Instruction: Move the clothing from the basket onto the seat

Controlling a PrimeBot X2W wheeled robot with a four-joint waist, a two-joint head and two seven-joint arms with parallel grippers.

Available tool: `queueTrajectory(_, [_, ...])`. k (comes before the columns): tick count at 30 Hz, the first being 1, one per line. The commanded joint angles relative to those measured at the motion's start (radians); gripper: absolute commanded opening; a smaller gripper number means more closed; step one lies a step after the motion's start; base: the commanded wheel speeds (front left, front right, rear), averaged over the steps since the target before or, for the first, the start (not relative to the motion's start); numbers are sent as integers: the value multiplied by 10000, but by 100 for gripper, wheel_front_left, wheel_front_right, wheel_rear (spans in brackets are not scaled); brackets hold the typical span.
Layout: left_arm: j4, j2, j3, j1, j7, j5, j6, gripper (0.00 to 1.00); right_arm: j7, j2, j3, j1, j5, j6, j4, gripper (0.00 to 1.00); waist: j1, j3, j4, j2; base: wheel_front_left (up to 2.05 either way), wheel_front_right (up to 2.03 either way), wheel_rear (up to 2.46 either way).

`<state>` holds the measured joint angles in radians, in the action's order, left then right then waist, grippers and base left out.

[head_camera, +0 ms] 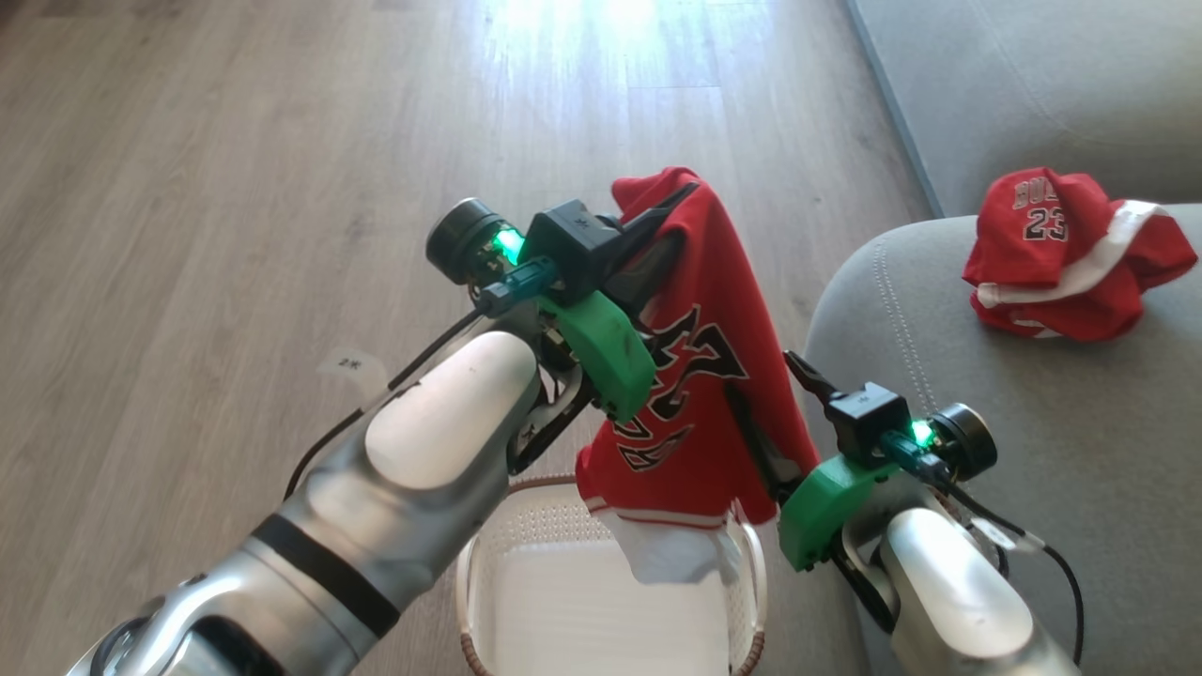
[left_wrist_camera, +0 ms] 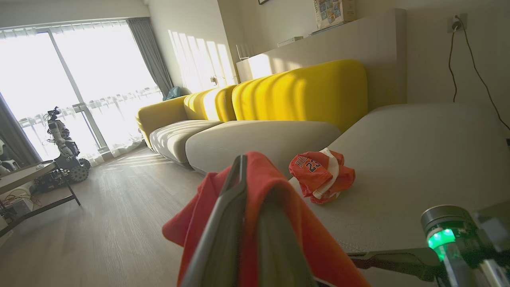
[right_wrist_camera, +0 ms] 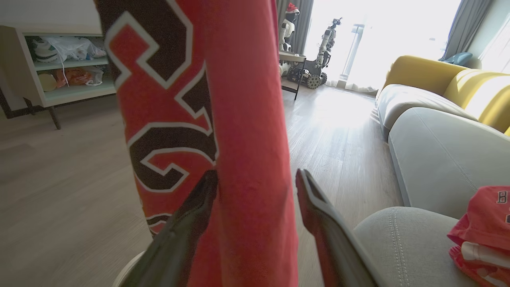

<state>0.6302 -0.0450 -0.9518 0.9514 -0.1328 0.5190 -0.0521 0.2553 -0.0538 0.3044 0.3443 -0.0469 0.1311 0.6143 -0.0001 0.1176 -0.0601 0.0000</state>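
My left gripper (head_camera: 681, 202) is raised above the basket and shut on the top of a red jersey (head_camera: 700, 376), which hangs down with its white hem over the cream basket (head_camera: 472, 573). In the left wrist view the same jersey (left_wrist_camera: 199, 223) drapes over the closed fingers (left_wrist_camera: 235, 187). My right gripper (right_wrist_camera: 257, 175) stands open around the hanging fabric (right_wrist_camera: 247, 119), with one finger on each side. A second piece of clothing, a crumpled red jersey (head_camera: 1061, 253) with 23 on it, lies on the grey seat (head_camera: 1033, 451) to the right.
Wood floor (head_camera: 235, 188) stretches to the left and ahead. The sofa has yellow backrests (left_wrist_camera: 303, 91). Another robot (left_wrist_camera: 59, 139) and a low table (left_wrist_camera: 24, 171) stand near the window. A shelf unit (right_wrist_camera: 59, 63) stands across the room.
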Motion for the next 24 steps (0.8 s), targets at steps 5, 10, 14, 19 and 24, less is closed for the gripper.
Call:
queueTrajectory(5, [-577, -111, 185, 758, 74, 93, 112, 0, 65, 36, 469, 890, -266, -4, 459, 72, 1, 11, -272, 0, 0, 0, 0])
queueTrajectory(10, [-708, -225, 171, 519, 102, 195, 247, 0, 65, 36, 567, 1058, -587, -4, 639, 0, 1, 31, -360, 0, 0, 0, 0])
queueTrajectory(14, [-614, -440, 208, 167, 33, 300, 372, 0, 65, 36, 538, 1139, -665, -4, 627, 0, 1, 45, -271, 0, 0, 0, 0])
queueTrajectory(19, [-513, -668, 158, -329, -250, 341, 463, 0, 65, 36, 376, 1345, -563, -4, 503, 0, 1, 39, -17, 0, 0, 0, 0])
queueTrajectory(24, [-373, -893, 79, -884, -461, 431, 479, 44, 65, -30, 110, 1591, -259, -4, 441, 0, 1, 9, 321, 0, 0, 0, 0])
